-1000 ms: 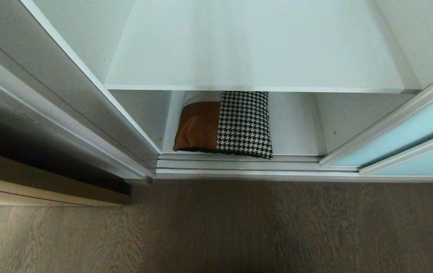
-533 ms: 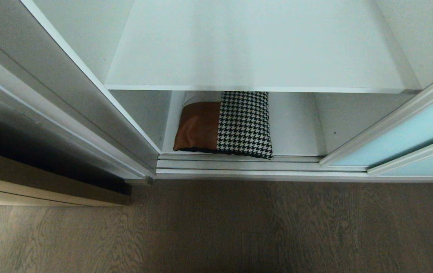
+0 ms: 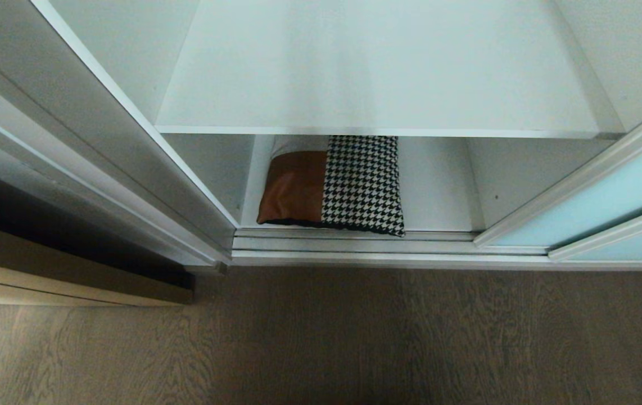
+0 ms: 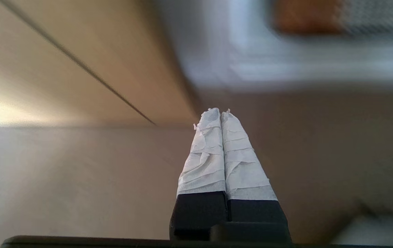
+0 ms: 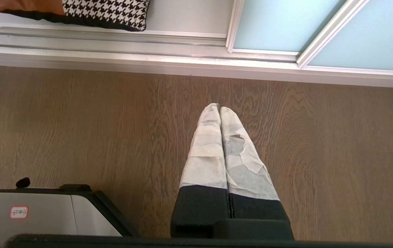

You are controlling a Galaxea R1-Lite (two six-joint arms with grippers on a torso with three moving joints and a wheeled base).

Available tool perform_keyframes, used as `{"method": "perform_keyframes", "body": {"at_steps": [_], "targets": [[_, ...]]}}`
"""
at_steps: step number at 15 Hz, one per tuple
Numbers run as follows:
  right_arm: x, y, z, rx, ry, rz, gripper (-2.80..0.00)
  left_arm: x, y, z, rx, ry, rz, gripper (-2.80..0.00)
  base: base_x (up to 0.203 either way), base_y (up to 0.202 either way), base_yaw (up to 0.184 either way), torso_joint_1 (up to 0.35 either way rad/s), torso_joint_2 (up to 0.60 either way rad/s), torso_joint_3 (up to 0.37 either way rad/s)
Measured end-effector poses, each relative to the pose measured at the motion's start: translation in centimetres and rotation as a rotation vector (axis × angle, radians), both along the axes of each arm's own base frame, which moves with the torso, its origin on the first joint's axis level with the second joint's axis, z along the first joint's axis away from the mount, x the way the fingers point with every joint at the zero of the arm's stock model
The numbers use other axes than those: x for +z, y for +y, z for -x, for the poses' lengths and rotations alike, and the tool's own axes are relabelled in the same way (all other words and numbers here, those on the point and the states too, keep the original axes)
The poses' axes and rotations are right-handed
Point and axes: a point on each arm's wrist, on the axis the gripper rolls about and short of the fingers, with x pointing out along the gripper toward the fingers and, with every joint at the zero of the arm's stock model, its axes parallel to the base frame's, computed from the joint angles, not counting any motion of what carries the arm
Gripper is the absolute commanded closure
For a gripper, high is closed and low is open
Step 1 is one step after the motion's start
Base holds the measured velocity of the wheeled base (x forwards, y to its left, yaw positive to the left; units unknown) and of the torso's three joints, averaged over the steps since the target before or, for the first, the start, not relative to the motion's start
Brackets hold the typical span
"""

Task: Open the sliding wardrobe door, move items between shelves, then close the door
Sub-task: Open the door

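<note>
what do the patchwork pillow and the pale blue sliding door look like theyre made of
Patchwork pillow: tan part looks like smooth leather or faux leather, with a soft sheen; the black-and-white houndstooth part looks like woven fabric. Pale blue sliding door: apparently frosted glass, matte and even, in a slim silver-white frame, probably metal.

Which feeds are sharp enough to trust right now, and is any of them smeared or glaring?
Head view: sharp, the patchwork pillow crisp under the upper shelf, a dark shadowed gap at left. Left wrist view: the background is streaked with motion blur, with a bright glare patch at one edge; only the left gripper is sharp. Right wrist view: sharp, wood floor grain clear.
</note>
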Motion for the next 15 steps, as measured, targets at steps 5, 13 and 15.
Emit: {"method": "perform_keyframes", "body": {"at_steps": [5, 13, 15], "targets": [[0.0, 0.0, 0.0, -0.001, 0.0, 0.0, 0.0, -0.72, -0.09, 0.23, -0.04, 0.035, 0.076, 0.0, 0.0, 0.0, 0.0, 0.0, 0.0, 0.0], [0.0, 0.0, 0.0, 0.0, 0.0, 0.0, 0.0, -0.77, -0.09, 0.25, -0.039, 0.033, 0.074, 0.0, 0.0, 0.0, 0.0, 0.0, 0.0, 0.0], [0.0, 0.0, 0.0, 0.0, 0.0, 0.0, 0.0, -0.77, -0.09, 0.24, -0.039, 0.033, 0.075, 0.0, 0.0, 0.0, 0.0, 0.0, 0.0, 0.0]]}}
